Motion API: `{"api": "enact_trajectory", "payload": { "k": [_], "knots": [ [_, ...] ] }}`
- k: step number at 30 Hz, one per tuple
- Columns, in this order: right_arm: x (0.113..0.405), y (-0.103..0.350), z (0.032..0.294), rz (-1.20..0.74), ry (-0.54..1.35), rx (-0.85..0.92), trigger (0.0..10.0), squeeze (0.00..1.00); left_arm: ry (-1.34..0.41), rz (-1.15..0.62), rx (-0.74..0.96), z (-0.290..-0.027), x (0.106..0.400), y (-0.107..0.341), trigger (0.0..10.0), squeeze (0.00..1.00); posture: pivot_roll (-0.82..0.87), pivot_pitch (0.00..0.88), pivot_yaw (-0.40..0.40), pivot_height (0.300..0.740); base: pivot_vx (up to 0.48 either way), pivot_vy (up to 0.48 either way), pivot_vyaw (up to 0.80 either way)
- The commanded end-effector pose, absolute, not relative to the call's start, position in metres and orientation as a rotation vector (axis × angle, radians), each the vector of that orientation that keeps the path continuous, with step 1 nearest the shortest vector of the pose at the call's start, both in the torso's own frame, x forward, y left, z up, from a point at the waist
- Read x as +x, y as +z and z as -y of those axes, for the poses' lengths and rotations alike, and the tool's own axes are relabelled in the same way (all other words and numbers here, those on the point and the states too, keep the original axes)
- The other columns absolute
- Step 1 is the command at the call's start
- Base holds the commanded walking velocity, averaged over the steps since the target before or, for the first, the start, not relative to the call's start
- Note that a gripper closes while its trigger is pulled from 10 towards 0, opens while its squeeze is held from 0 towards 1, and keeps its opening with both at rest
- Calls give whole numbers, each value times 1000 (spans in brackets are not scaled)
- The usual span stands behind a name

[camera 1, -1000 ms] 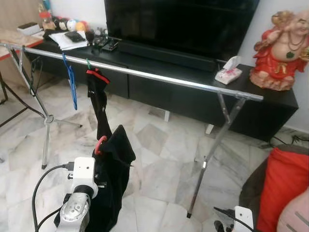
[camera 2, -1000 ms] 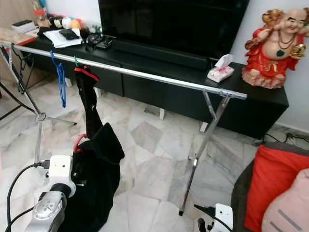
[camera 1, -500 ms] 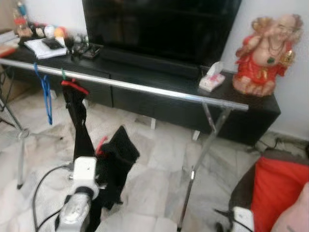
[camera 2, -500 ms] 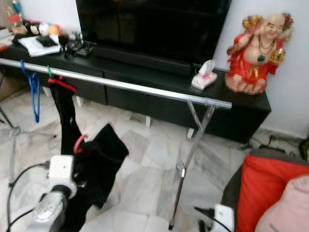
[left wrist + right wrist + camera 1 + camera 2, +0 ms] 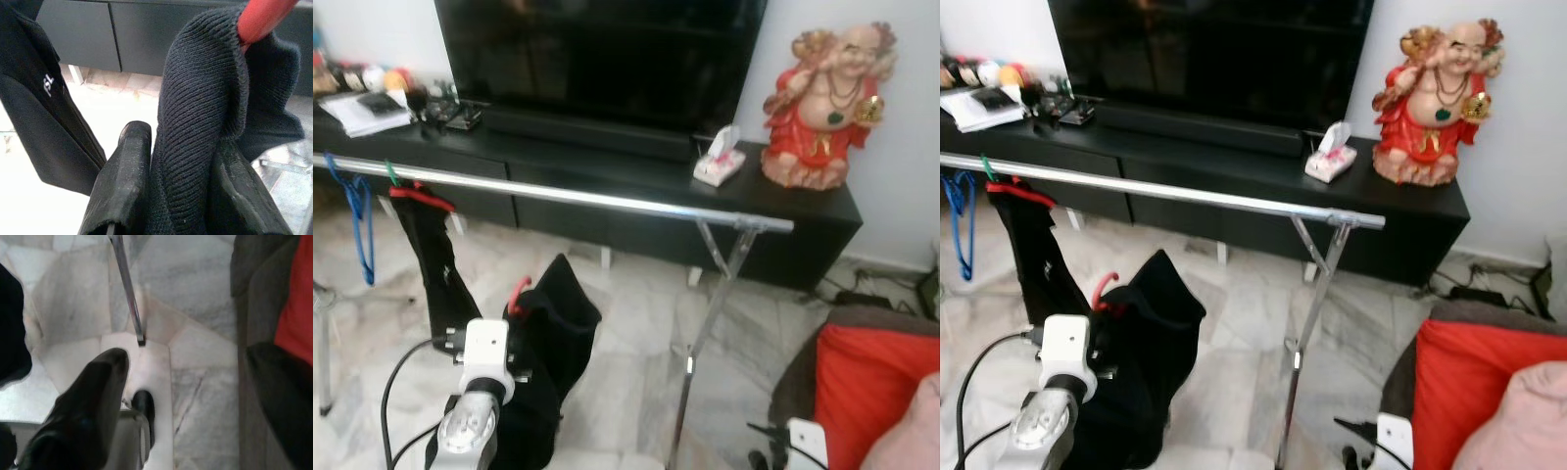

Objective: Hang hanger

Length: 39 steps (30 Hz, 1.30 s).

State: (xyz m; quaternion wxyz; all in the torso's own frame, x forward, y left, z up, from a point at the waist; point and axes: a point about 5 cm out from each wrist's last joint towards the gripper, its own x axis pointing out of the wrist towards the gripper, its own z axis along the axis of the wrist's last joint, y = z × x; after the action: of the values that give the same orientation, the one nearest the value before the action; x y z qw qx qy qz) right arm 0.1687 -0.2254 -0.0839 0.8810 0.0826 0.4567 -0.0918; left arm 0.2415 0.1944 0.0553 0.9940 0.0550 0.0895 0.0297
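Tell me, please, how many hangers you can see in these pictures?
3: a blue hanger empty on the rail, a red-shouldered hanger beside it carrying a black garment, and a red hanger inside the black garment gripped by the left hand.

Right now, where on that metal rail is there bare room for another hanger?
The rail is bare from the hung black garment to its right end. The left end is crowded: blue hanger, then that garment. The left gripper holds the black garment on a red hanger.
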Motion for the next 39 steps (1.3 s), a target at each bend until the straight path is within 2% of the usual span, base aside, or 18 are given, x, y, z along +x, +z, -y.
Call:
{"api": "enact_trajectory", "payload": {
  "k": [1, 10, 12, 23, 39],
  "knots": [
    [165, -84, 231, -956, -208, 163, 10000, 0, 52, -116, 107, -191, 247, 67, 10000, 0, 87, 0, -55, 716, 270, 0, 0],
    [165, -84, 231, -956, -209, 163, 10000, 0, 48, -117, 115, -191, 246, 67, 10000, 0, 88, 0, -54, 716, 271, 0, 0],
    [165, -84, 231, -956, -209, 163, 10000, 0, 26, -108, 162, -190, 245, 67, 10000, 0, 88, 0, -54, 716, 255, 0, 0],
    [166, -84, 230, -956, -206, 161, 10000, 0, -29, -39, 210, -183, 245, 75, 10000, 0, 91, 0, -54, 716, 0, 0, 0],
    [166, -84, 230, -957, -205, 158, 10000, 0, -22, -46, 202, -181, 246, 73, 10000, 0, 90, 0, -53, 716, 0, 0, 0]
  ]
}}
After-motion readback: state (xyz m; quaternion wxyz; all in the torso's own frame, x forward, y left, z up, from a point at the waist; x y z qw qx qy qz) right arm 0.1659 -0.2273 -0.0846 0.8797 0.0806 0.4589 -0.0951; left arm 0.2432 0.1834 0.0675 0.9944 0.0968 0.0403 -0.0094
